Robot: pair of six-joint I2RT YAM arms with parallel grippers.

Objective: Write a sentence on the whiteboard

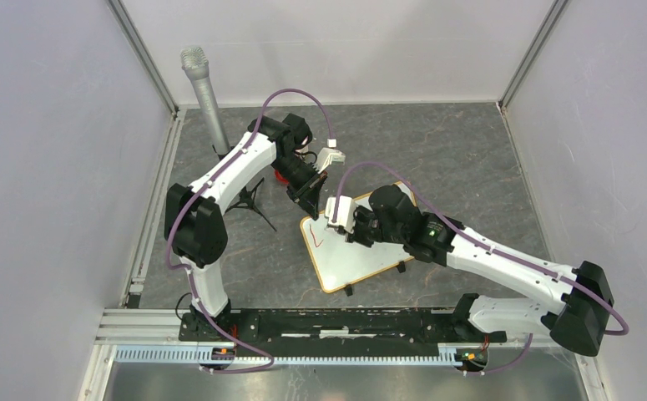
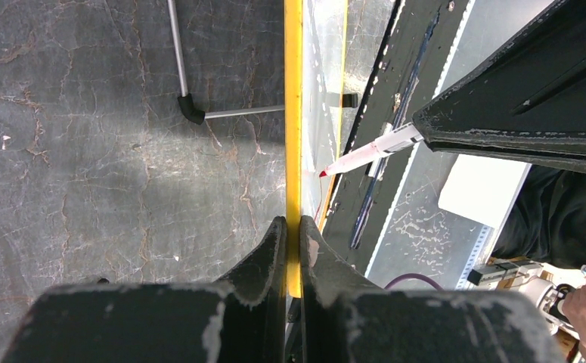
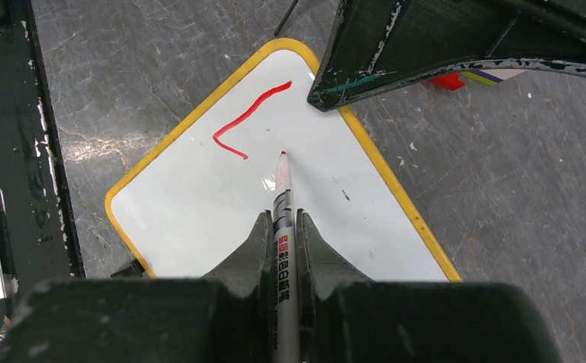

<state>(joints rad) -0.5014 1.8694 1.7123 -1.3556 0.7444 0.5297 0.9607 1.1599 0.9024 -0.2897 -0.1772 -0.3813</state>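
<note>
The whiteboard (image 1: 361,255) lies tilted on the dark table, white with a yellow frame. My left gripper (image 2: 293,221) is shut on the frame's edge (image 2: 293,113) at the board's far corner (image 1: 310,200). My right gripper (image 3: 283,214) is shut on a red-tipped marker (image 3: 282,189). The marker's tip (image 3: 282,155) sits at the board surface (image 3: 199,204), just right of the writing. Of the sentence, a single red L-shaped stroke (image 3: 248,117) shows near the far corner. In the left wrist view the marker (image 2: 369,150) slants down toward the board.
A grey microphone (image 1: 203,92) stands on a black tripod (image 1: 253,196) at the back left, and one tripod leg (image 2: 191,106) lies close to the board. A black rail (image 1: 328,322) runs along the near edge. Enclosure walls close in on three sides.
</note>
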